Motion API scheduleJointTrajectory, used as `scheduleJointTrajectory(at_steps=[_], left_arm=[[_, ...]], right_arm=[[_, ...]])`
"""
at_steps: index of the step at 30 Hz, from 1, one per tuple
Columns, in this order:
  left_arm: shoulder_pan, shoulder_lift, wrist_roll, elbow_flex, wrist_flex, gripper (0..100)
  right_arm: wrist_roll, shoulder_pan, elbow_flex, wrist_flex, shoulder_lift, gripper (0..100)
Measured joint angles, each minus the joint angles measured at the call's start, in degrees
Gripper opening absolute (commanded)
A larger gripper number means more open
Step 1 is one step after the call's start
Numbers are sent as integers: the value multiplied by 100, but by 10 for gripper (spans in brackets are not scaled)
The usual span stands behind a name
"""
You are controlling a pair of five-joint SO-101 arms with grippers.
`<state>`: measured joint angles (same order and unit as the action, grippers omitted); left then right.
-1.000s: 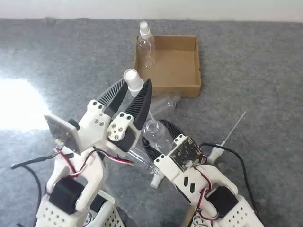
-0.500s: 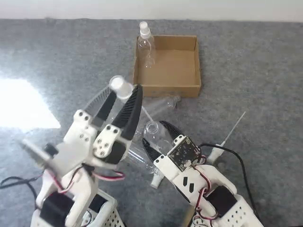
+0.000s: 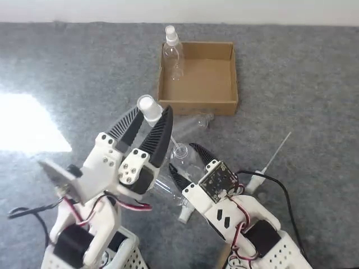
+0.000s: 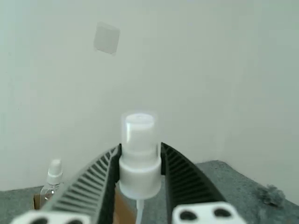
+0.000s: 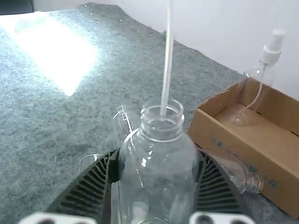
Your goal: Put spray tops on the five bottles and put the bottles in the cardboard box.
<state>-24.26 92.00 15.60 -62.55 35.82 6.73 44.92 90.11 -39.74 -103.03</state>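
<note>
The left gripper (image 3: 152, 112) clamps a spray top (image 4: 139, 154), its tube (image 5: 167, 56) dipping into the open bottle (image 5: 159, 158) clasped by the right gripper (image 3: 184, 156). Grey felt (image 3: 84, 73) meets a white wall (image 4: 210, 70); the cardboard box (image 3: 224, 105) holds one capped bottle (image 3: 172, 53).

A lying bottle (image 3: 201, 120) sits just before the cardboard box (image 3: 196, 106).

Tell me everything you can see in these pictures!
box: one, brown, at the mat's far side
capped bottle: one, clear, standing in the box
lying bottles: three, clear, on the mat by the arms
loose spray tops: two, white, on the mat
mat: one, grey, under everything
left gripper: one, black fingers, shut on a white spray top
right gripper: one, black fingers, shut on a clear open bottle
</note>
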Motion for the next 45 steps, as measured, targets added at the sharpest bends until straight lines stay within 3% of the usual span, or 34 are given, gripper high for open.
scheduleJointTrajectory(at_steps=[8, 20, 29, 45], left_arm=[[-475, -44, -176, -826, -369, 12], [-527, 0, -211, -1020, -237, 13], [-536, 44, -79, -1108, 387, 223], [-527, 18, 132, -1152, 897, 225]], right_arm=[[0, -18, 0, 0, 0, 65], [0, -519, 0, 0, 0, 62], [9, -519, 0, 0, 0, 60], [0, -527, 0, 0, 0, 59]])
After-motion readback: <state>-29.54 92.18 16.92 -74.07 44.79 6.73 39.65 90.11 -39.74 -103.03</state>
